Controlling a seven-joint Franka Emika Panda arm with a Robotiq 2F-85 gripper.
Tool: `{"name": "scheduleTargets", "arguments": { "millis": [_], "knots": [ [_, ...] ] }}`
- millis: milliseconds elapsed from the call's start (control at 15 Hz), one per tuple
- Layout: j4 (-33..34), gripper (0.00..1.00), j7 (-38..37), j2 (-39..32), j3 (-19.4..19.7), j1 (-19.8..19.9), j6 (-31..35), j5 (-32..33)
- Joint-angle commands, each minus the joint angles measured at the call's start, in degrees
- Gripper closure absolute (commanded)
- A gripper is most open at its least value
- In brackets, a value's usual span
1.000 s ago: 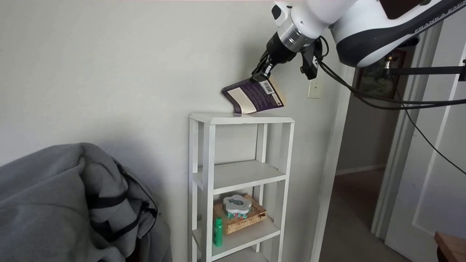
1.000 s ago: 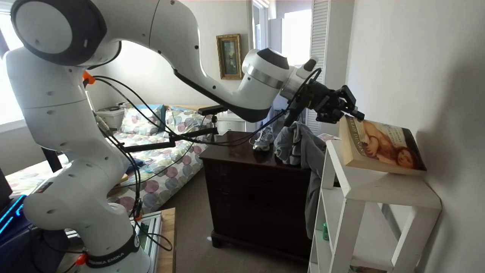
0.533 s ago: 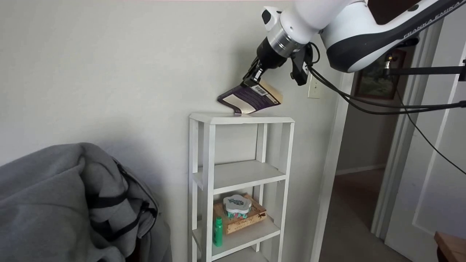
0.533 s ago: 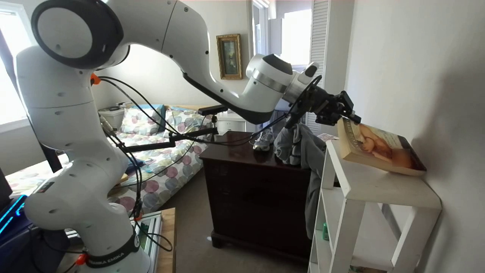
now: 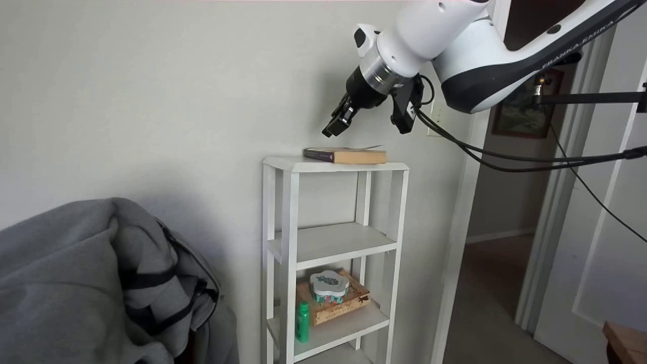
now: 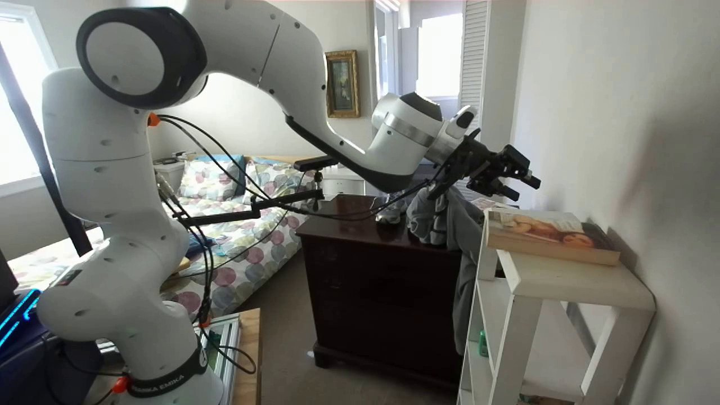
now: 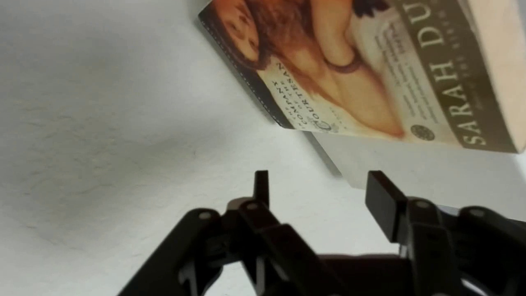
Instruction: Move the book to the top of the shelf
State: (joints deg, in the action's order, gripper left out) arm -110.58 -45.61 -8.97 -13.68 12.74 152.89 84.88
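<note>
The book lies flat on the top tier of the white shelf, picture cover up. I see its tan page edges (image 5: 359,156) in an exterior view. The cover (image 6: 554,232) shows in an exterior view and the book (image 7: 349,78) also in the wrist view, partly cut off by the frame. The shelf (image 5: 290,217) stands against the wall; its top (image 6: 585,284) shows in an exterior view. My gripper (image 5: 334,129) is above the book and apart from it. It is open and empty in an exterior view (image 6: 522,188) and in the wrist view (image 7: 317,176).
A green bottle (image 5: 303,323), a wooden box (image 5: 346,306) and a white tin (image 5: 329,283) stand on a lower tier. A grey cloth (image 5: 76,278) hangs beside the shelf over a dark dresser (image 6: 382,287). The wall (image 6: 590,112) is close behind the shelf.
The gripper held the book tilted with its lower edge on the shelf top. The jaws have opened, and the book has dropped flat onto the top. The arm has moved slightly lower and closer.
</note>
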Motion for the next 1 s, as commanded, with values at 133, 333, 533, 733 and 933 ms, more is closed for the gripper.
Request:
{"name": "scheduleTargets", "arguments": {
  "millis": [133,333,533,733,933],
  "knots": [
    [3.55,0.0,-5.97,-0.96,-0.19,-0.37,1.18,1.12],
    [1.92,0.0,-0.88,1.61,-1.95,-0.36,-2.18,-14.36],
    [0.07,0.0,3.07,3.36,-7.38,2.52,-6.86,-28.27],
    [0.15,0.0,5.35,5.93,-10.68,3.43,-11.5,-41.92],
    [0.39,0.0,6.67,10.36,-2.5,-5.23,-15.95,-53.34]
  ]
}}
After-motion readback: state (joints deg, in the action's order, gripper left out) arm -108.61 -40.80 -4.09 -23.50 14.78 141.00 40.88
